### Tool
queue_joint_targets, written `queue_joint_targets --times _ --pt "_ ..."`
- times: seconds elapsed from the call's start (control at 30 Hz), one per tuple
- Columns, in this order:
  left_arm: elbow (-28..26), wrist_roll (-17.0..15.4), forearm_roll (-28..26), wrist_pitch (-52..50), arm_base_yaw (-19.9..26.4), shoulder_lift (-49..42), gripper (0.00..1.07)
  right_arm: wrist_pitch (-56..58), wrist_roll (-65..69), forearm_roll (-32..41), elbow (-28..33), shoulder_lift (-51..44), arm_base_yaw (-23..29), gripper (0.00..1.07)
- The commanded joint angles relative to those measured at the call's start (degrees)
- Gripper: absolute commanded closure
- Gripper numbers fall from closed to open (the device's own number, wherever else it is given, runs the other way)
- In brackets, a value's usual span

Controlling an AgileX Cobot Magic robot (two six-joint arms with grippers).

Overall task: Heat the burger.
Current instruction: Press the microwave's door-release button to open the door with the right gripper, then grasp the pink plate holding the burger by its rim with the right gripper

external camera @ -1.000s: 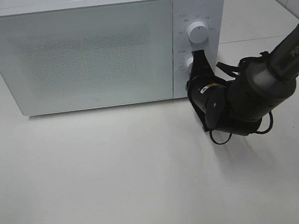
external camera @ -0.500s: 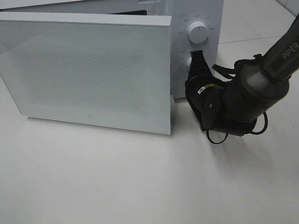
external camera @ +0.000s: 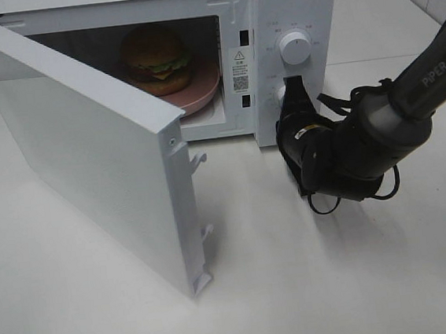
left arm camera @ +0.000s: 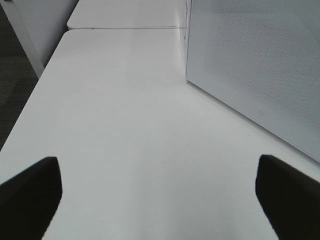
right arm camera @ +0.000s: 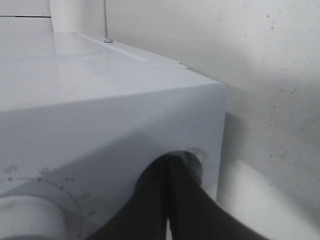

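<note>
The burger (external camera: 156, 59) sits on a pink plate (external camera: 209, 85) inside the white microwave (external camera: 294, 2), whose door (external camera: 88, 156) stands swung wide open toward the front left. My right gripper (external camera: 293, 88) is shut, its tips pressed against the lower round button on the control panel. In the right wrist view the shut gripper (right arm camera: 167, 167) touches that button (right arm camera: 197, 160). My left gripper (left arm camera: 159, 172) is open and empty over the table, off to the left of the door (left arm camera: 250, 60), and is out of the exterior view.
The upper dial (external camera: 296, 49) sits just above my right gripper. The open door juts out over the white table (external camera: 337, 282) at the front left. The table's left edge (left arm camera: 35, 95) drops to a dark floor.
The microwave door has swung from shut to wide open, revealing the burger on the pink plate. My right gripper has stayed at the lower button.
</note>
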Motion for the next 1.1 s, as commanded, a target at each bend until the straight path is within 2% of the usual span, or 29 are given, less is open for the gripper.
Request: queue_joint_targets --times 0.03,0.37,0.6,0.97,1.1 --pt "0.1 0.0 0.1 -0.5 0.0 -1.1 0.09 -10.7 -0.7 -5.0 -4.0 -1.4 -1.8 1.07" --pt "0.1 0.0 0.1 -0.5 0.0 -1.1 0.09 -2.7 0.3 -6.1 0.5 -3.7 -0.2 1.07" --pt "0.1 0.0 0.1 -0.5 0.0 -1.1 0.09 5.4 0.4 -10.8 3.4 -6.0 -0.2 1.07" --pt "0.1 0.0 0.1 -0.5 0.0 -1.1 0.09 9.2 -0.3 -14.3 8.4 -10.1 -0.2 1.07" --pt "0.1 0.0 0.1 -0.5 0.0 -1.1 0.09 12.3 -4.1 -14.4 12.0 -13.3 -0.2 1.07"
